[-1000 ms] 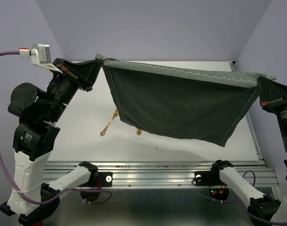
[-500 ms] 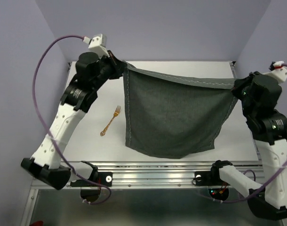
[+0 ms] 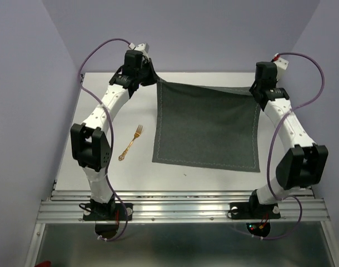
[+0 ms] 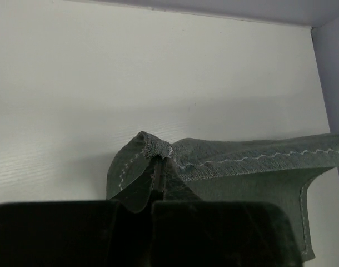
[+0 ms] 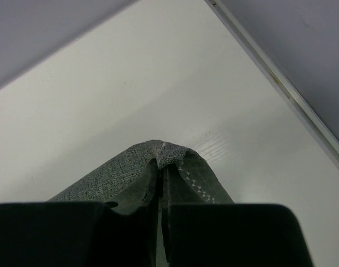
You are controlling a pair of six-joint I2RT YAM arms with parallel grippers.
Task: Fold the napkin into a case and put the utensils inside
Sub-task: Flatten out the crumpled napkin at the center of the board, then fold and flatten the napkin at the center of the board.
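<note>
- The napkin (image 3: 205, 125) lies spread open as a dark grey, roughly square sheet in the middle of the white desk (image 3: 103, 167), its near edge flat on the surface.
- The left fingers (image 4: 103, 233) are pressed together on the far left corner of the cloth. In the left wrist view that corner bunches into a small fold between them, and the pale zigzag hem runs away to the right.
- The right fingers (image 5: 91, 233) are likewise clamped on the far right corner, which peaks up into a small tent of cloth above the desk.
- Both arms reach far out over the desk, one along each side of the cloth, with the far hem stretched nearly straight between the two pinched corners.
- One orange-brown fork (image 3: 131, 143) lies on the desk to the left of the napkin, clear of its left edge. Its tines point towards the far side and its handle angles back towards the near left.
- The cloth shows no fold besides the gathered corners.
</note>
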